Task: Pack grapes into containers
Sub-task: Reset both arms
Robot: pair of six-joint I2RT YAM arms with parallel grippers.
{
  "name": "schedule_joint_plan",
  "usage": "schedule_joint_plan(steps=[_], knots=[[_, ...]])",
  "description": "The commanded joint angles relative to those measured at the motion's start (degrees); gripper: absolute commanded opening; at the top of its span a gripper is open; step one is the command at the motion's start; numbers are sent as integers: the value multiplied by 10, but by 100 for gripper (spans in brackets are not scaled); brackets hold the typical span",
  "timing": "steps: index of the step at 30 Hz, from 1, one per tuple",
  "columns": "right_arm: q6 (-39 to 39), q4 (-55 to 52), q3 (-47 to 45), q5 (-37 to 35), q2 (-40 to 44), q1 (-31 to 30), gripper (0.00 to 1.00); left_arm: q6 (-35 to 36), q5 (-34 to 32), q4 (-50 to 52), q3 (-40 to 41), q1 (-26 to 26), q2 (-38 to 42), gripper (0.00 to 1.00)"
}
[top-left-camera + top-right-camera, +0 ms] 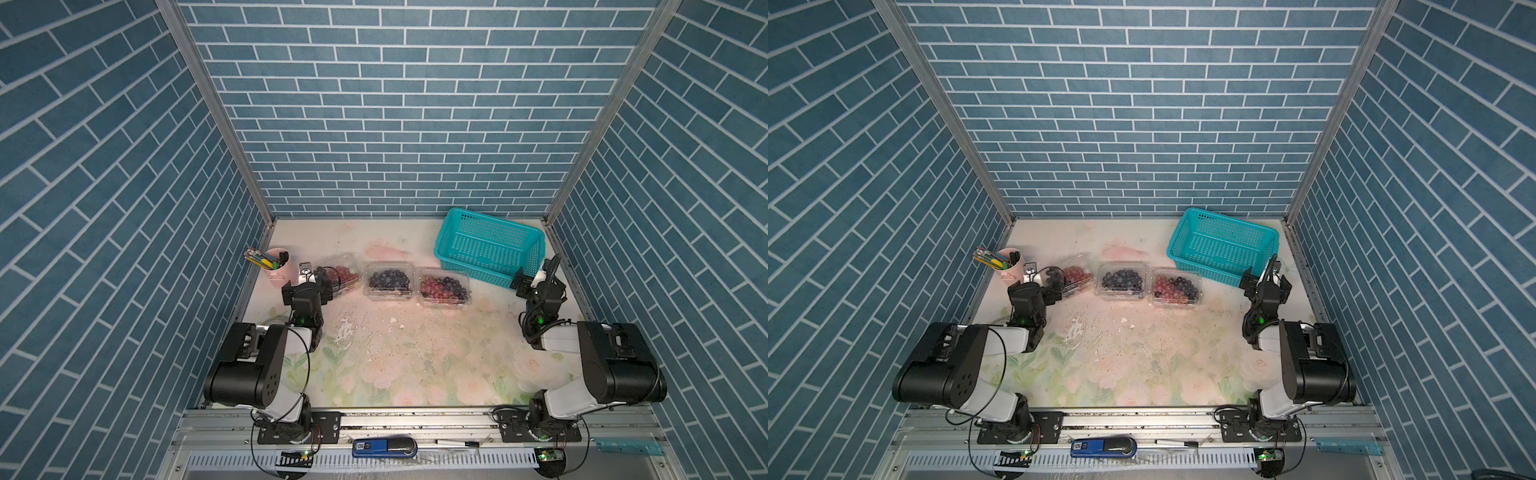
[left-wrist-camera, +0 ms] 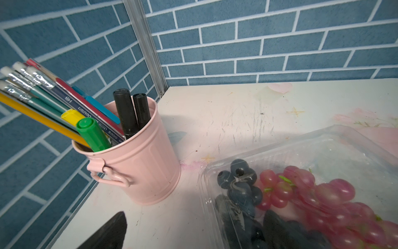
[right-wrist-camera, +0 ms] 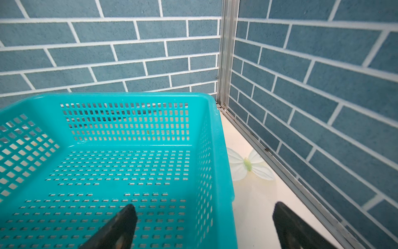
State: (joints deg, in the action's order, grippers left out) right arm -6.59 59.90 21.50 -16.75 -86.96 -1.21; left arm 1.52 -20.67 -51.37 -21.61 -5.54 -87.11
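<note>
Grapes (image 1: 390, 279) all sit inside the three clear containers (image 1: 388, 296), which stand on the table (image 1: 415, 345) in a row leading away from the empty teal basket (image 1: 490, 249). Left claw (image 1: 324, 286) is released and holds nothing, at the container farthest from the basket; right claw (image 3: 204, 205) is released too, with one jaw inside and one outside the basket's corner wall. Likely handling: bunches are soft, glossy and slippery and berries may pop off, so pinch gently at the stem; containers look thin, light and skiddy, so take them by the rim.
</note>
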Motion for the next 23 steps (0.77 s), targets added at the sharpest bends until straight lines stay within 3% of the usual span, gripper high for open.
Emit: schedule_joint_plan(steps=[1, 23], knots=[[27, -66, -6, 4, -16, 2, 99, 4, 1, -9, 7, 3, -6, 99], [26, -68, -6, 4, -14, 2, 99, 5, 5, -10, 7, 3, -6, 99]])
